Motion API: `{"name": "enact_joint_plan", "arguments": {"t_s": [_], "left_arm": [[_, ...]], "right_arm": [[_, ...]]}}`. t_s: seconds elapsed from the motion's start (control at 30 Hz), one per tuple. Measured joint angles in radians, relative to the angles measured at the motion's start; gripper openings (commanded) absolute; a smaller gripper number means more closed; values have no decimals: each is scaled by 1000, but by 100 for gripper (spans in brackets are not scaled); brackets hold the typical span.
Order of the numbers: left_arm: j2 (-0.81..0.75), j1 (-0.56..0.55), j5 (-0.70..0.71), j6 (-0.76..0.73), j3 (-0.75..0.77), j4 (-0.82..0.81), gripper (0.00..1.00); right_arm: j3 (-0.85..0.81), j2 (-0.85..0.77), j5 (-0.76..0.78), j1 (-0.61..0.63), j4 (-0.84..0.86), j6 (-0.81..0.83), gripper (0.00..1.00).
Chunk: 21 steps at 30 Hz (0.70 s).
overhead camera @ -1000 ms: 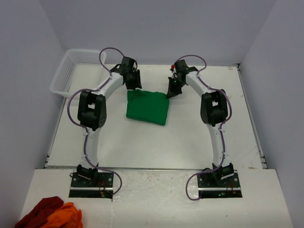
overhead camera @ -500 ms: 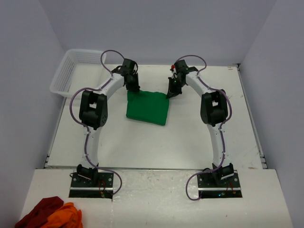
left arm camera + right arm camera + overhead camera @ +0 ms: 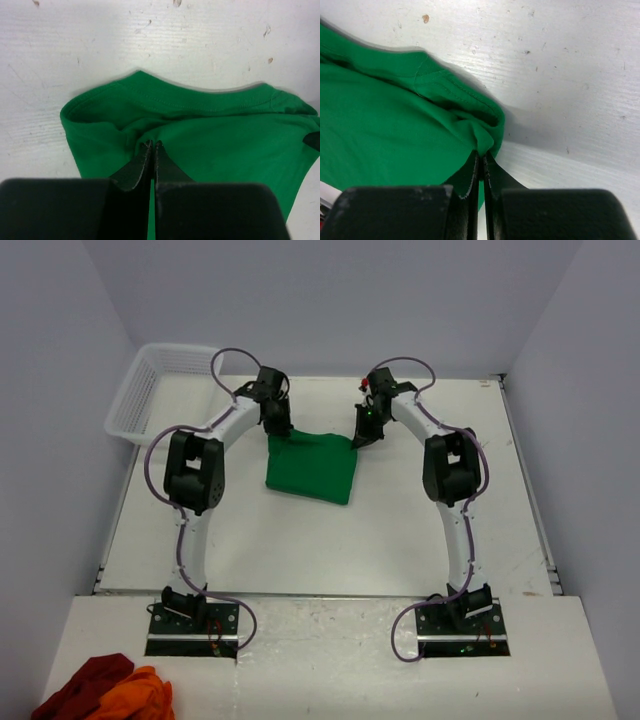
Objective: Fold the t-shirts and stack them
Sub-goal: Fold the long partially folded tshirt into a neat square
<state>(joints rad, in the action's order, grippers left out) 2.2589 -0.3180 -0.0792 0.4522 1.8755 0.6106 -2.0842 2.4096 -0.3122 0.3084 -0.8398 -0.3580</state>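
Green t-shirt (image 3: 311, 466) lies toward the far middle of the bench (image 3: 300, 550), already folded into a compact rectangle, with the left claw (image 3: 280, 430) and right claw (image 3: 362, 434) each clenched on a far corner of the cloth. Folding appears well advanced; a further fold may remain, and no stack is yet begun.

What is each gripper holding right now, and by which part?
Both hold the folded bright green cotton t-shirt: the left gripper pinches cloth at its far left corner, the right gripper its far right corner.
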Motion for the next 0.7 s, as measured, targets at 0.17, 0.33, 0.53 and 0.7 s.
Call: {"name": "enact_joint_plan", "arguments": {"t_s": [0.17,0.33,0.53,0.7], "left_arm": [[-93,-12,6,0,-85,-3,0],[-229,-36,24,0,-168,-16,0],[-362,-40,71,0,-241,-20,0],[-427,-39,120,0,-291,-17,0]], "right_arm": [[59,-45,16,1,14,0,0],[147,-156,32,14,27,1,0],[187,-273,37,46,33,4,0],[194,-311,42,72,38,4,0]]}}
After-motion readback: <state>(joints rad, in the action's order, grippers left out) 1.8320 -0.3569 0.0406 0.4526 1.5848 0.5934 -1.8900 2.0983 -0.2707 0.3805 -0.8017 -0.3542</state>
